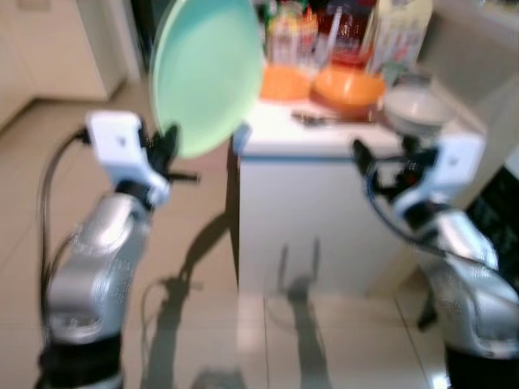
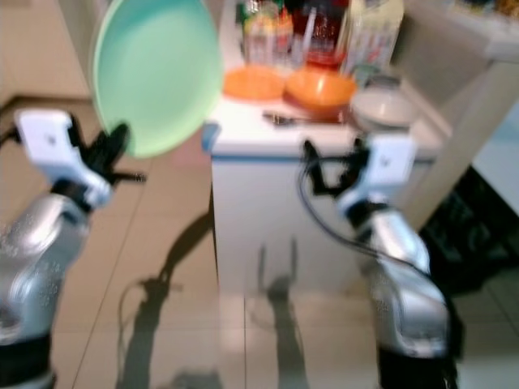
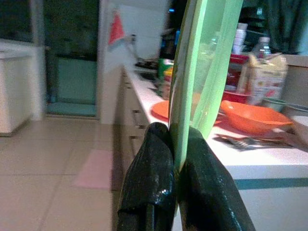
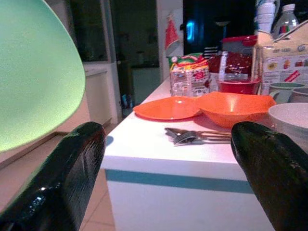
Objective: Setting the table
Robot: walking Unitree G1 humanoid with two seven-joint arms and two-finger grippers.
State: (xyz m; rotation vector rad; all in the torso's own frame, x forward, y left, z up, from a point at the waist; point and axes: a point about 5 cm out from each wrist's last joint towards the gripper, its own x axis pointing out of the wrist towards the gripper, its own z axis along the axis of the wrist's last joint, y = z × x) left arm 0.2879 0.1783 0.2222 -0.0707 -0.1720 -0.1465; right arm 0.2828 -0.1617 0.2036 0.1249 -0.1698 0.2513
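Silver arms fill the foreground, one on each side, over a floor [image 1: 195,267] of pale glossy tiles that carries their shadows. Beyond stands a white bench [image 1: 324,235] with a teal stripe under its top — the robot faces its narrow end, and the counter run continues behind it toward a dark doorway.

Left gripper [image 3: 175,159]: raised clear of the bench's left corner, fingers [image 3: 149,178] pressed together on the rim of a large pale green plate [image 1: 207,73], held upright, its face towards the head camera.

Right gripper [image 1: 381,162]: raised higher than the bench's front edge near the right corner, fingers [image 4: 67,173] spread wide, nothing between them.

On the bench top, largest first: a milk carton [image 4: 284,57] at the back right; an orange bowl [image 4: 236,108] touching an orange plate [image 4: 168,108] on its left; a white bowl [image 1: 413,109] at the right edge; a red lidded container [image 4: 238,65]; a printed packet [image 4: 187,74]; cutlery [image 4: 192,136] — forks among it — lying before the orange bowl.
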